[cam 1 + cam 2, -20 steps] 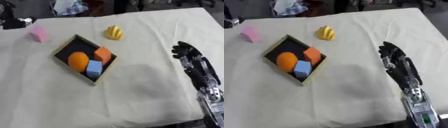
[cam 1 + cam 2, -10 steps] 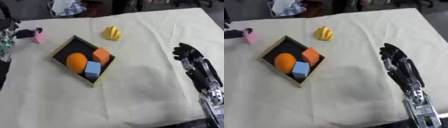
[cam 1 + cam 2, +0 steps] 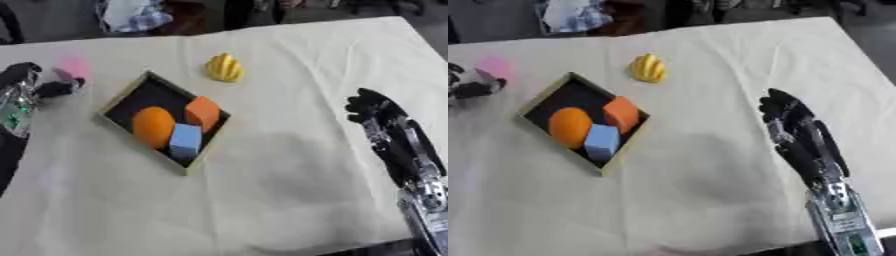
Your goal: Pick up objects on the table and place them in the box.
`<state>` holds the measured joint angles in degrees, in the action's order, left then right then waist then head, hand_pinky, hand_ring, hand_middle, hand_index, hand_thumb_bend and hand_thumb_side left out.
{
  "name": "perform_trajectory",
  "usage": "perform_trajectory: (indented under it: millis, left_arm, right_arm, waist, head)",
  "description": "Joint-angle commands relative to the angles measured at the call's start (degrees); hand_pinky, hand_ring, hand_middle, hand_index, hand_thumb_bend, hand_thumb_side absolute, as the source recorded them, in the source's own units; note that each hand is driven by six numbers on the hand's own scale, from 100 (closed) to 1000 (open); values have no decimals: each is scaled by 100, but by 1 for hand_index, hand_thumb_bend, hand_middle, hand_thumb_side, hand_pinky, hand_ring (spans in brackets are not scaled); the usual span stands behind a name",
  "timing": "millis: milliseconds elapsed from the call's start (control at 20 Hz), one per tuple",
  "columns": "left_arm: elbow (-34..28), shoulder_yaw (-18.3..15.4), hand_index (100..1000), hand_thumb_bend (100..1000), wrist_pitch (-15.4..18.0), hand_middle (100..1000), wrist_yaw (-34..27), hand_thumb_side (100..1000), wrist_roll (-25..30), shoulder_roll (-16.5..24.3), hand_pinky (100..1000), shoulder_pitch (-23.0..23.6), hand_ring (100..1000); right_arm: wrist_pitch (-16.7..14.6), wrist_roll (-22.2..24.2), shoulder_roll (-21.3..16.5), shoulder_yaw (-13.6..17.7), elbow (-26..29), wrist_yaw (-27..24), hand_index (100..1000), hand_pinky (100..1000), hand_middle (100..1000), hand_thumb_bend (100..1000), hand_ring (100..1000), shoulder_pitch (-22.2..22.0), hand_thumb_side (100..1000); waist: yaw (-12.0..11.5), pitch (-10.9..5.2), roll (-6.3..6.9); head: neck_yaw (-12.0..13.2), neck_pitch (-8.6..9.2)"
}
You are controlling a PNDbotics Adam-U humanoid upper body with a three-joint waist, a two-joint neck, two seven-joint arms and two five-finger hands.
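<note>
At nine o'clock the left hand (image 3: 39, 87) is open by the pink block (image 3: 72, 67) beside the box (image 3: 131, 95), while the right hand (image 3: 794, 122) rests spread at four o'clock.

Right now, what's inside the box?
The box holds an orange ball, an orange block and a light blue block, touching each other. The box floor beneath them is covered; the dark far corner is bare.

Pink obj (image 3: 73, 65) at far left is a block. Left hand (image 3: 39, 86) just beside it, whether touching can't tell; arm cut off by left edge. Right hand (image 3: 791, 117) forearm runs off bottom edge.
</note>
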<state>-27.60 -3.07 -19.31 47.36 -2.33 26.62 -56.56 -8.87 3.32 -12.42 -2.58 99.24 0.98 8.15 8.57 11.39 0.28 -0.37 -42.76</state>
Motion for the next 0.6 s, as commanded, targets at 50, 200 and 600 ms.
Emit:
perform_trajectory:
  millis: [50, 200, 600]
  left_arm:
    - [-72, 34, 873, 640, 92, 742, -206, 668, -140, 113, 749, -109, 642]
    - [-148, 61, 869, 664, 175, 747, -336, 694, -265, 113, 752, -109, 644]
    - [-243, 129, 805, 476, 347, 702, -459, 532, -241, 85, 744, -89, 620]
  right_arm:
    - [-14, 23, -98, -7, 49, -10, 885, 814, 770, 100, 818, 74, 586]
    - [-12, 25, -102, -6, 47, -8, 885, 814, 770, 100, 818, 77, 588]
    - [-13, 33, -102, -5, 39, -8, 885, 814, 770, 100, 818, 82, 588]
  waist:
    - [18, 14, -17]
    - [32, 28, 2]
    - [93, 44, 38]
  head:
    - [1, 55]
    - [-3, 59]
    - [1, 71]
